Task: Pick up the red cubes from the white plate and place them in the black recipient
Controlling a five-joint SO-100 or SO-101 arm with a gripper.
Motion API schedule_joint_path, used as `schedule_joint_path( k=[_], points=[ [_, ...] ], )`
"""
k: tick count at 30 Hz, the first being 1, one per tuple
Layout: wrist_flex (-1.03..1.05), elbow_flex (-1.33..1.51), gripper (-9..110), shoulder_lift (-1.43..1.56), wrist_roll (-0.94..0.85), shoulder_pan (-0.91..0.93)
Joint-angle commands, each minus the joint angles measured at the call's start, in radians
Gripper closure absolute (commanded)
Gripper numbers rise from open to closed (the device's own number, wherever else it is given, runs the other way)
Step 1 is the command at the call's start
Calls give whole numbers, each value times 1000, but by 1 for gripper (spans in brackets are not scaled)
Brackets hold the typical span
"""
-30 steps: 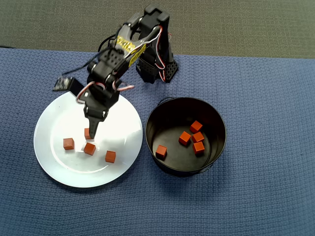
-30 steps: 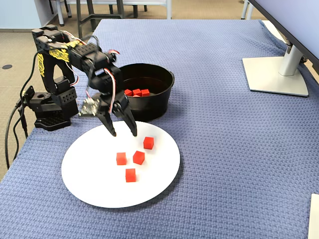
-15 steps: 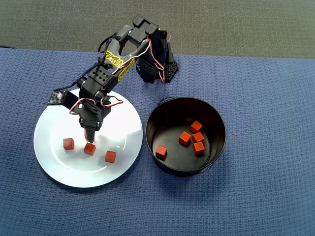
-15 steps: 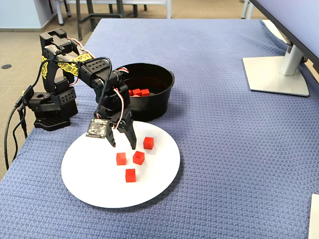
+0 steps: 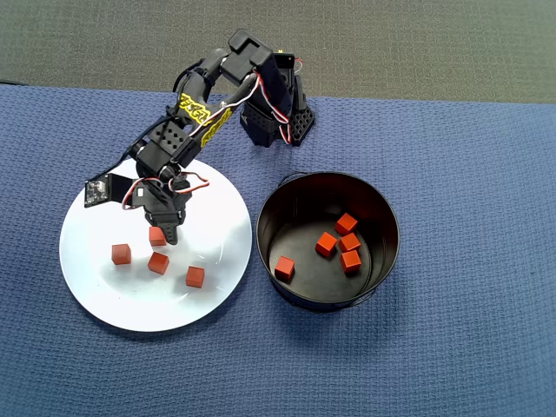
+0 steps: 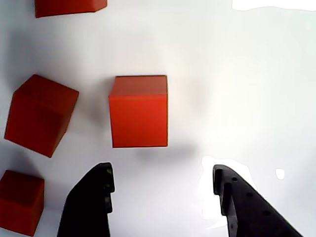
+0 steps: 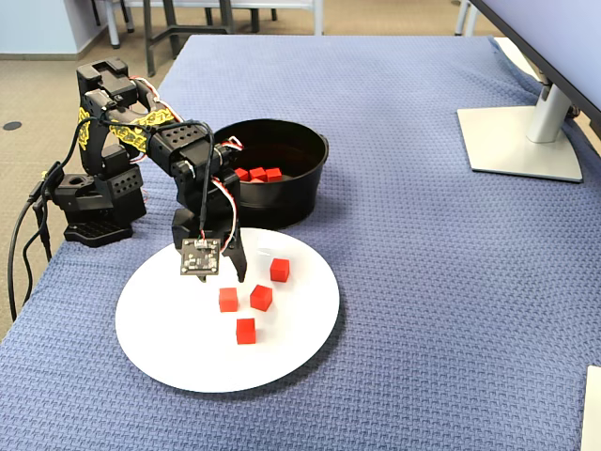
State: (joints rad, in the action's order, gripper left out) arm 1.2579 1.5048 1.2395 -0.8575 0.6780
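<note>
End effector [image 6: 160,185] is low over the white plate [image 5: 95,291], fingers apart and empty, with one red cube [image 6: 138,111] just ahead of the tips and not touching them. Four red cubes [image 5: 157,262] sit on the plate; five more lie inside the black recipient [image 5: 382,261], just right of the plate in the overhead view on the blue-covered counter [image 5: 469,174].

Black plastic arm [image 7: 160,141], yellow patterned band, red-white cables

Top red cube [image 6: 66,6] – cut by wrist view's edge
</note>
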Motion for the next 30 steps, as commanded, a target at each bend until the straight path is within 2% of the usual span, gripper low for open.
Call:
schedule_joint_path(
  k=[1,10,25,30],
  points=[
    [-25,-81,84,-12,-34,14],
    [-20,-161,89,-74,-57,34],
    [-34,-209,88,-107,-112,63],
    [-38,-215,94,-110,-110,64]
  ],
)
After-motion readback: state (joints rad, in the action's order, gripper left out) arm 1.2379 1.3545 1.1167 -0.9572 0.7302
